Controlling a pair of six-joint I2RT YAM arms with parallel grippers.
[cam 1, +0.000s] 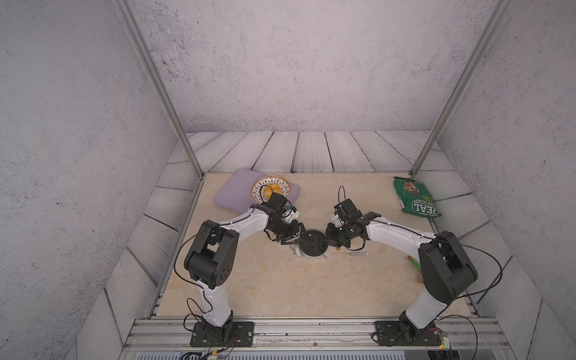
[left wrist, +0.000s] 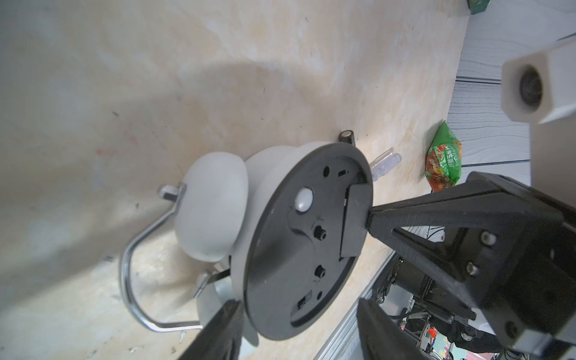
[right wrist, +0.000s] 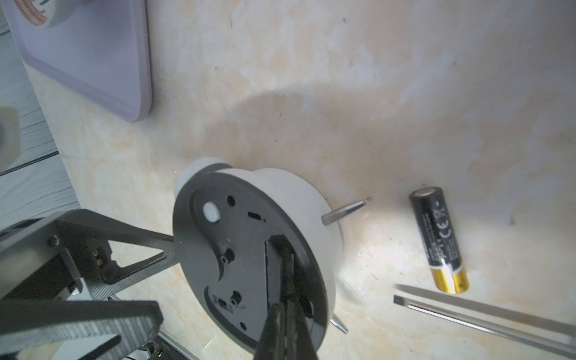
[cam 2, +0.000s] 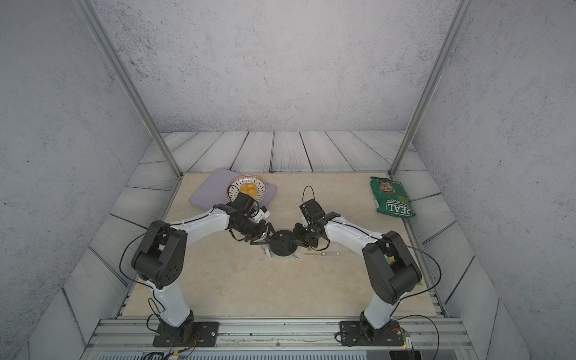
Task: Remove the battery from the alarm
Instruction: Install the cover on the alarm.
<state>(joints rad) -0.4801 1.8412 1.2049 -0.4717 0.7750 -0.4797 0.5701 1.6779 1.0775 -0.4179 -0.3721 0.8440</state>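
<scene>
At the alarm [cam 1: 312,243], both arms [cam 1: 246,219] low.

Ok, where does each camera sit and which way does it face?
Top views: high over the table's near edge, looking down and forward; left arm, right arm show whole.
Left wrist: behind left gripper, facing the alarm's black back; right gripper shows too.
Right wrist: behind right gripper, facing alarm, battery, screwdriver; left gripper shows too.
All four see the alarm.
</scene>
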